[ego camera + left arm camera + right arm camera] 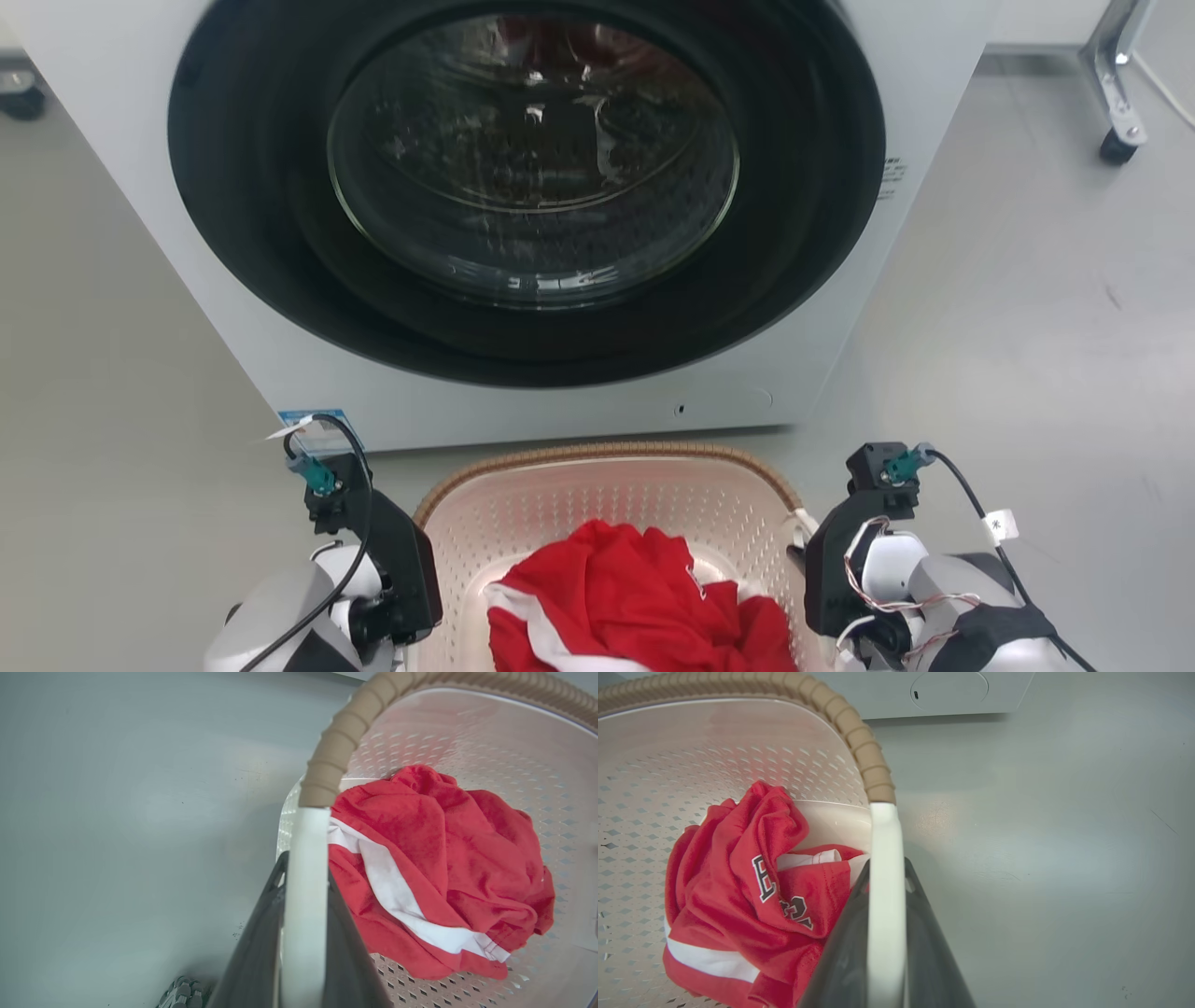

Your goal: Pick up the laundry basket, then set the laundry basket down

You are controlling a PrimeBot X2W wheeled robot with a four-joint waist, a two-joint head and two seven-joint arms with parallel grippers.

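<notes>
The left jaws are clenched on the white left handle (303, 882) of the laundry basket (597, 451); the right jaws clamp its right handle (885, 882) likewise; a red-and-white garment (635, 597) lies inside; the basket is close before the washing machine (560, 415), above grey floor (1027, 327).

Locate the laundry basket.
Head view, bottom centre: the laundry basket is directly before the washing machine, between the left gripper and the right gripper, each closed on a white side handle.

The crumpled red fabric garment with white stripes (738, 891) carries a dark, white-edged block letter, B or E, above folded digits. Fine print on the white washing machine's (579, 415) right edge is illegible.
</notes>
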